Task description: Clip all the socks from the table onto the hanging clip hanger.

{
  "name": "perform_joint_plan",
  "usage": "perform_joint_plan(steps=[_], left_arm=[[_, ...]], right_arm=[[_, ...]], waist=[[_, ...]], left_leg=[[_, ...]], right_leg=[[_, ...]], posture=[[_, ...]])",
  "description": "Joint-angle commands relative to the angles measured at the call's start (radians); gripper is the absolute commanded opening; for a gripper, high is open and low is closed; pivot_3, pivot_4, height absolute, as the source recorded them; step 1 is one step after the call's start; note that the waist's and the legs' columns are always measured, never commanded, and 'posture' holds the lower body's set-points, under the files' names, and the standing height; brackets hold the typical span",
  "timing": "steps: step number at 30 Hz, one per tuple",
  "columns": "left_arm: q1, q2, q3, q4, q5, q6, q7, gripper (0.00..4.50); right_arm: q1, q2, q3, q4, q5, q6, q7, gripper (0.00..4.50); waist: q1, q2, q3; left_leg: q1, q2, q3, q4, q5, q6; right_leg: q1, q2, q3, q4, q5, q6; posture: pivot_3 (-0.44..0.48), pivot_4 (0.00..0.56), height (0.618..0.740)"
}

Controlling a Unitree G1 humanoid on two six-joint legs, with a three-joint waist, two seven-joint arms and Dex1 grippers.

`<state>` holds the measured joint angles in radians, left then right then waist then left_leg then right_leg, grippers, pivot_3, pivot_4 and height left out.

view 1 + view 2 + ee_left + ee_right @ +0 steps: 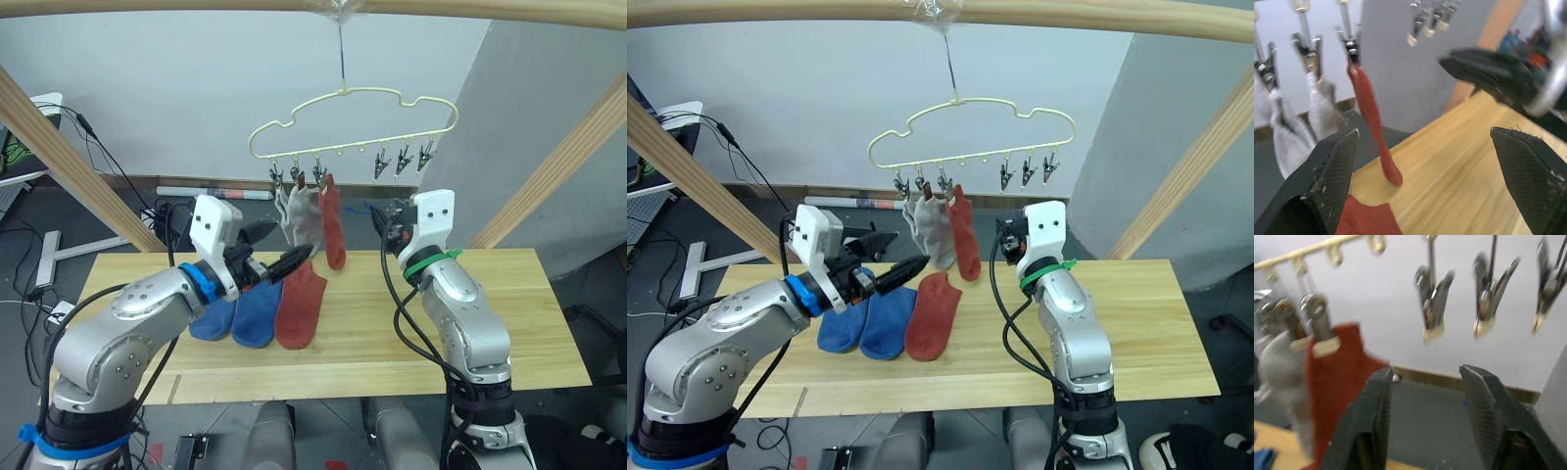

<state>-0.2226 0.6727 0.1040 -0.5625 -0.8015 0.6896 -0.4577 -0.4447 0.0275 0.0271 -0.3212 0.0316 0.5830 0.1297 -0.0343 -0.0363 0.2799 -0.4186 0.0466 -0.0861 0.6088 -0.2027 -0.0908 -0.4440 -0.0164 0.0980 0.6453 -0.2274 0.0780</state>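
My tabletop (441, 323) holds three socks: two blue socks (245, 311) and one red sock (301, 305), lying long-ways toward me. The clip hanger (353, 122) above already holds three. My left end effector (277, 257), fingers apart and empty, is nearest, well above the socks. My right end effector (1425, 396) looks open, I think, near the free clips (402, 159).
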Motion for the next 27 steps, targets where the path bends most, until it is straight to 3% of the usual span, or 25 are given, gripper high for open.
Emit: perform_joint_plan(steps=[1,4,8,13,17,27], left_arm=[[-0.005,-0.005,-0.021,-0.067,0.056,-0.015,0.015,4.50],[-0.016,-0.027,-0.047,-0.104,0.084,0.062,0.119,4.50],[-0.023,-0.107,-0.033,-0.148,0.163,0.013,0.219,4.50],[-0.018,-0.032,-0.046,-0.131,0.126,0.005,0.025,4.50],[-0.072,-0.065,0.061,-0.065,-0.075,0.050,-0.023,4.50],[-0.142,-0.069,0.073,0.010,-0.043,-0.005,-0.056,4.50]], right_arm=[[-0.057,0.019,-0.009,0.025,0.004,-0.037,-0.039,2.43],[-0.087,0.019,-0.016,0.060,0.006,-0.053,-0.051,2.43],[-0.111,0.019,-0.016,0.095,0.014,-0.070,-0.056,2.43],[-0.143,0.028,-0.017,0.148,0.016,-0.098,-0.064,2.43],[-0.192,0.027,-0.033,0.220,0.024,-0.134,-0.069,2.43],[-0.263,0.034,-0.025,0.309,0.040,-0.194,-0.072,2.43]], waist=[[0.001,0.000,0.000],[0.001,0.000,0.000],[0.002,0.000,0.000],[0.001,0.000,0.000],[0.002,0.000,0.000],[0.003,0.000,0.000]], left_leg=[[0.000,0.000,0.000,0.000,0.000,0.000],[0.000,0.000,0.000,0.000,0.000,0.000],[-0.001,0.000,0.000,0.000,0.000,0.000],[0.000,0.000,0.000,0.000,0.000,0.000],[0.000,0.000,-0.001,0.001,0.000,0.000],[-0.001,0.000,-0.001,0.001,0.000,0.000]], right_leg=[[0.000,0.000,0.000,0.000,0.000,0.000],[0.001,0.000,0.000,0.000,0.000,0.000],[0.001,0.000,0.000,-0.001,0.003,0.005],[0.001,0.000,-0.001,0.000,0.003,0.005],[0.001,0.000,-0.001,0.000,0.003,0.005],[0.001,0.000,-0.001,0.000,0.006,0.001]], posture=[[0.053,0.253,0.740],[0.061,0.252,0.740],[0.073,0.251,0.740],[0.080,0.247,0.740],[0.090,0.244,0.740],[0.096,0.244,0.740]])
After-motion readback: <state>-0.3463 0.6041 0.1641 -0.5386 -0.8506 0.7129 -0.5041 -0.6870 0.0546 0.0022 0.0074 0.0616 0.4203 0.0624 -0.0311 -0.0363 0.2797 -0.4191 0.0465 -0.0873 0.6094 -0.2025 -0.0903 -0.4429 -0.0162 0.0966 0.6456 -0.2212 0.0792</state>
